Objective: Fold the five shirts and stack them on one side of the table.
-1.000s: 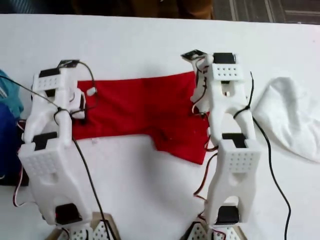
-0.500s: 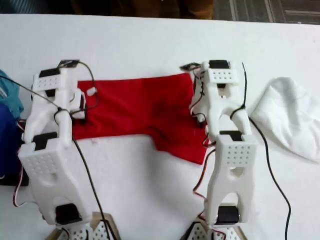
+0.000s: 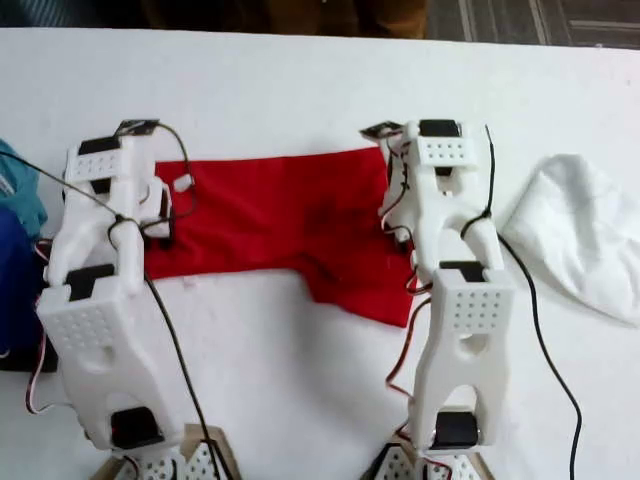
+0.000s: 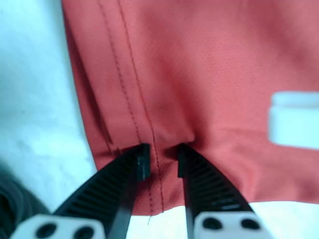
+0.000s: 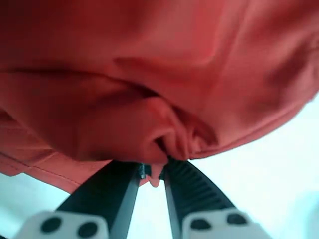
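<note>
A red shirt (image 3: 285,220) lies spread across the middle of the white table (image 3: 300,90), between the two arms. My left gripper (image 4: 159,162) is shut on the red shirt (image 4: 199,74) near its stitched hem at the left end, a small fold of cloth pinched between the black fingers (image 4: 132,179). My right gripper (image 5: 157,172) is shut on the red shirt (image 5: 149,74) at its right end, where the cloth bunches into a fold. In the high view the left arm (image 3: 100,240) and right arm (image 3: 445,220) stand over the shirt's two ends.
A crumpled white shirt (image 3: 580,230) lies at the right side of the table. Blue and teal cloth (image 3: 15,260) lies piled at the left edge. Black cables (image 3: 545,340) trail beside each arm. Bare table stretches behind and in front of the red shirt.
The right arm shifted slightly left and toward me between one second ago and half a second ago, and the shirt's right end moved with it. Since then nothing has moved.
</note>
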### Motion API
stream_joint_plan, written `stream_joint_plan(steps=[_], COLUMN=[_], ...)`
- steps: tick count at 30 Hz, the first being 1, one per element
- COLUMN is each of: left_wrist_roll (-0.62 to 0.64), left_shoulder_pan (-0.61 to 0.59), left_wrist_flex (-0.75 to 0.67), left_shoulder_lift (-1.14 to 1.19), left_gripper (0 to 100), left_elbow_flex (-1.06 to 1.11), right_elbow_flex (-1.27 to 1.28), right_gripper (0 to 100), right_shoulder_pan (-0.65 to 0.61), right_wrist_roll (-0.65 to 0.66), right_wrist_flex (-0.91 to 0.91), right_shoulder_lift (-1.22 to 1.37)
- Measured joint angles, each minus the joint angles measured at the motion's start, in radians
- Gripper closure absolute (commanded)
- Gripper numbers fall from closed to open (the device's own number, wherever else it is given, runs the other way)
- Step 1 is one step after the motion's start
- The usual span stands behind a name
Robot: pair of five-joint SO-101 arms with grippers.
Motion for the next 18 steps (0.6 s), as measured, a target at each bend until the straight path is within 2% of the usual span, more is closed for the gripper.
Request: stream_joint_plan(steps=[2,6,18], left_wrist_roll=[0.000,0.000,0.000], left_shoulder_pan=[0.000,0.000,0.000], left_wrist_flex=[0.000,0.000,0.000], left_shoulder_lift=[0.000,0.000,0.000], left_gripper=[88,88,88], left_elbow_flex=[0.000,0.000,0.000], right_elbow_flex=[-0.035,-0.074,0.003], right_gripper=[94.7,80.3,87.2], right_shoulder_pan=[0.000,-0.009,-0.015], right_wrist_roll=[0.000,0.000,0.000], right_wrist_flex=[0.018,0.064,0.066], right_shoulder_lift=[0.000,0.000,-0.011])
